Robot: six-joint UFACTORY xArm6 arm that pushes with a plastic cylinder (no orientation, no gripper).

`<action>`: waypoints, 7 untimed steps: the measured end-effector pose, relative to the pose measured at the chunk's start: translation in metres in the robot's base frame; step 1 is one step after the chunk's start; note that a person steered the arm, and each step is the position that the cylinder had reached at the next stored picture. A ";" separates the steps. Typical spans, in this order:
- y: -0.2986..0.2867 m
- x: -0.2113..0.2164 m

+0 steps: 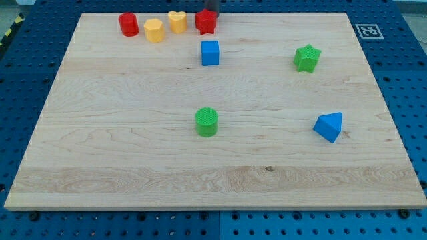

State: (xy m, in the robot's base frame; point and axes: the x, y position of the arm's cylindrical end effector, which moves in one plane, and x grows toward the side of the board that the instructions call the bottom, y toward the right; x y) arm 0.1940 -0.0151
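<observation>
Tip: my tip, the lower end of the straight dark rod, barely shows at the view's top edge, just behind and slightly to the right of the red star-shaped plastic block; whether it touches the block cannot be told, since the block covers the very end.
Jaws: there are none on this rod, so nothing opens, closes or is held; the tip can only push.
Nearest block: the red star sits at the board's top edge, just right of the yellow heart-shaped plastic block, with a narrow gap between them.
Top row: further to the view's left stand the yellow hexagonal plastic block and the red cylindrical plastic block.
Below the star: the blue cube-shaped plastic block, near but apart.
Elsewhere: the green star-shaped plastic block at the right, the green cylindrical plastic block at the centre, and the blue triangular plastic block at the lower right, all well apart.
Board: the pale wooden board lies on a blue perforated table.
Handling: the red star looks light, stiff and small (probably quick to slide on smooth wood), and its points would likely make it turn if pushed off-centre; contact between two points, in line with its middle, seems steadiest.
</observation>
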 end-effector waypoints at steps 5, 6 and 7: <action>-0.049 0.037; -0.079 0.037; -0.076 0.043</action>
State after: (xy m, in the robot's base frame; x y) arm 0.2369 -0.0911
